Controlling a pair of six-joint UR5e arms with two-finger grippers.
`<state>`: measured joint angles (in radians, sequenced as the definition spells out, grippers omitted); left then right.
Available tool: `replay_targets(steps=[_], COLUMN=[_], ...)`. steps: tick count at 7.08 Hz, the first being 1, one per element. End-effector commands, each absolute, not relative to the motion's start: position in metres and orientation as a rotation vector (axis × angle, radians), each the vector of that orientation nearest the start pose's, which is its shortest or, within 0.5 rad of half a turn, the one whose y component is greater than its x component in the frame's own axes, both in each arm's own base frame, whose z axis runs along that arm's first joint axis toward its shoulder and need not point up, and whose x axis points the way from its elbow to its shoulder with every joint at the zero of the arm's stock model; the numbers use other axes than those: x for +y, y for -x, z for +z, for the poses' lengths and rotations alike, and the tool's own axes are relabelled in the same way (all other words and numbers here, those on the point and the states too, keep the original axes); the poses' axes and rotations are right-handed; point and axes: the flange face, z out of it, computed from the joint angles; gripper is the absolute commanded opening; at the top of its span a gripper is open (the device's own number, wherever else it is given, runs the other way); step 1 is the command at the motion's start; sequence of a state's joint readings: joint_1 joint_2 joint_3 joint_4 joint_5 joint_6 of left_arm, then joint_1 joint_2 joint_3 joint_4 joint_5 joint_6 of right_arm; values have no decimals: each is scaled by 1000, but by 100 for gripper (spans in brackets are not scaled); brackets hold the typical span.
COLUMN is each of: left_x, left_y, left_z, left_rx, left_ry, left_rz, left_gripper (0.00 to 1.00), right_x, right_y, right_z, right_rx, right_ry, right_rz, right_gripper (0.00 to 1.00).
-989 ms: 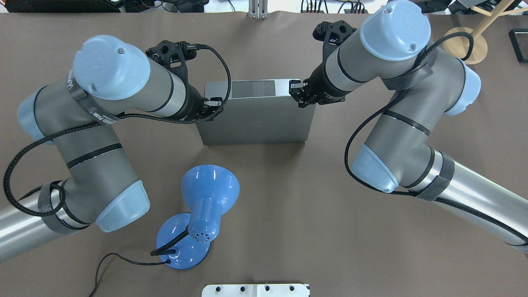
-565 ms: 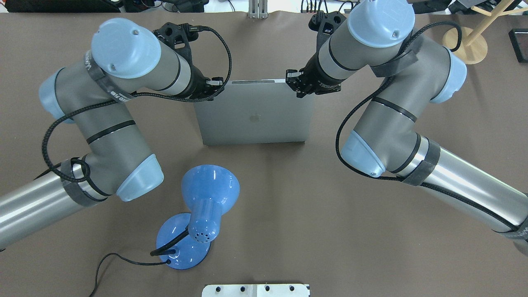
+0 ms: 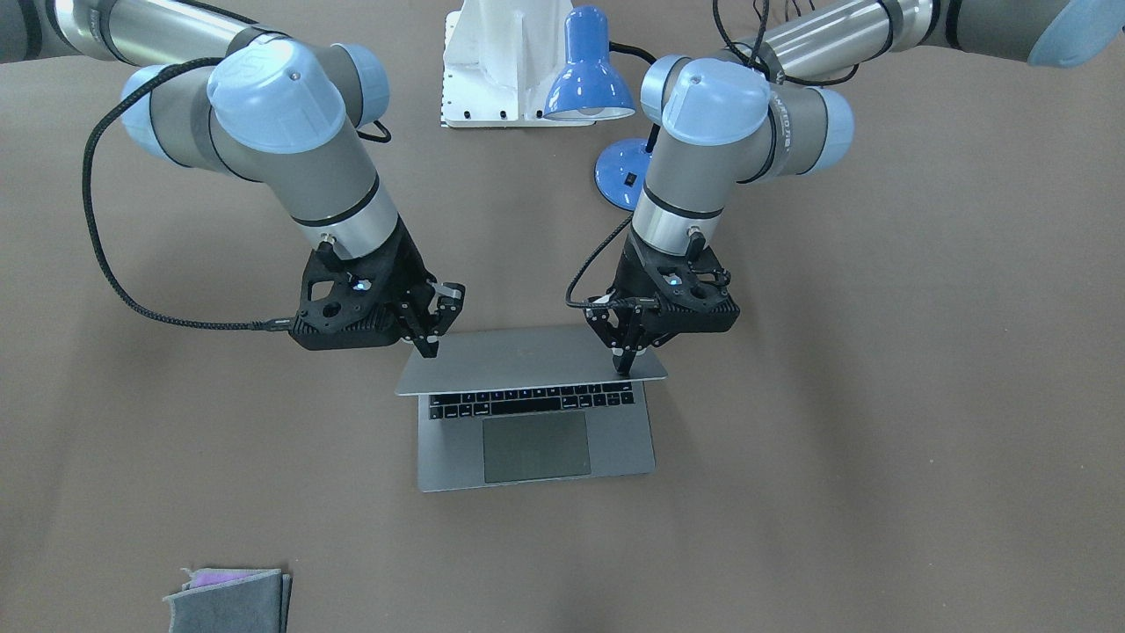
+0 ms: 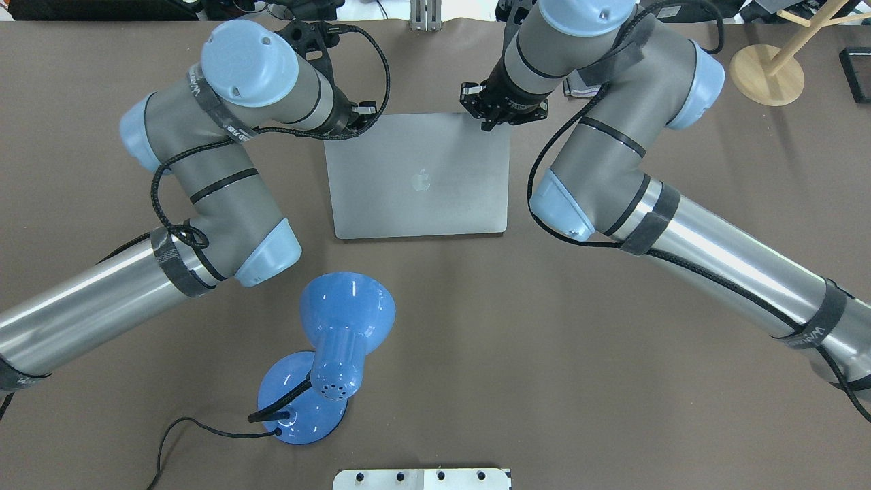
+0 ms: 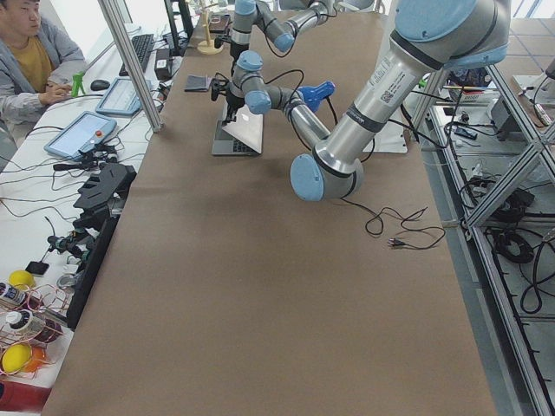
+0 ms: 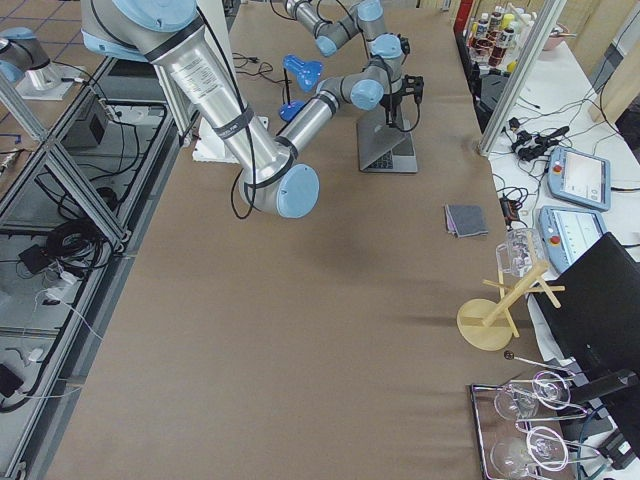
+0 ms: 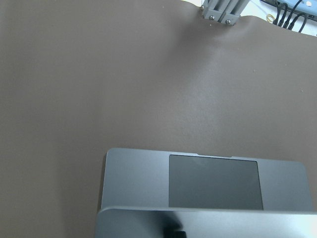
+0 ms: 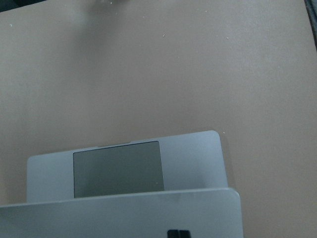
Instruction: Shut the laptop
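The space-grey laptop (image 4: 435,204) lies at mid-table with its lid (image 3: 527,359) tilted about halfway down over the base. The apple logo (image 4: 421,179) faces up. Black keys (image 3: 532,403) and the grey trackpad (image 3: 536,447) still show under the lid's edge; the screen is hidden. My left gripper (image 3: 625,367) is shut, its tips resting on the lid's outer face at one far corner; it also shows in the overhead view (image 4: 363,114). My right gripper (image 3: 431,347) is shut, its tips on the other far corner, and shows in the overhead view (image 4: 487,122). Both wrist views show the trackpad (image 7: 214,181) (image 8: 118,168) beyond the lid edge.
A blue desk lamp (image 4: 340,340) with a black cable stands on my side of the laptop, between the arms. A white base plate (image 3: 492,61) is behind it. Folded grey cloths (image 3: 228,600) lie at the far edge. A wooden stand (image 4: 765,71) is at the back right.
The lid has swung down from nearly upright to about half closed. Both shut grippers have moved away from me along with the lid's top edge.
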<state>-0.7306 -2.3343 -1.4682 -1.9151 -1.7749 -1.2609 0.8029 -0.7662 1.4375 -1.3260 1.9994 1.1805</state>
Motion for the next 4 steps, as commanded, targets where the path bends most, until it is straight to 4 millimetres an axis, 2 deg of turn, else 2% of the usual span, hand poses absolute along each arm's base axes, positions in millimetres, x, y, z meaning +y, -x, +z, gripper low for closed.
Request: replay_targets(steps=[1,3,4], left_x=[-594,-610,-617], left_y=[-488,-506,-513], left_z=[209,234,245], left_rx=[949,924,912], left_ry=[-345,-334,-327], left_rz=[-293,-294,-297], left_gripper=[0,0,0], right_x=[-633,-656,-660], right_y=[478,500,505], right_z=[202,206,214], right_rx=[-958,-931,-928], right_ry=[-164,-145,-137], right_rz=[197,201,197], right_gripper=[0,0,0])
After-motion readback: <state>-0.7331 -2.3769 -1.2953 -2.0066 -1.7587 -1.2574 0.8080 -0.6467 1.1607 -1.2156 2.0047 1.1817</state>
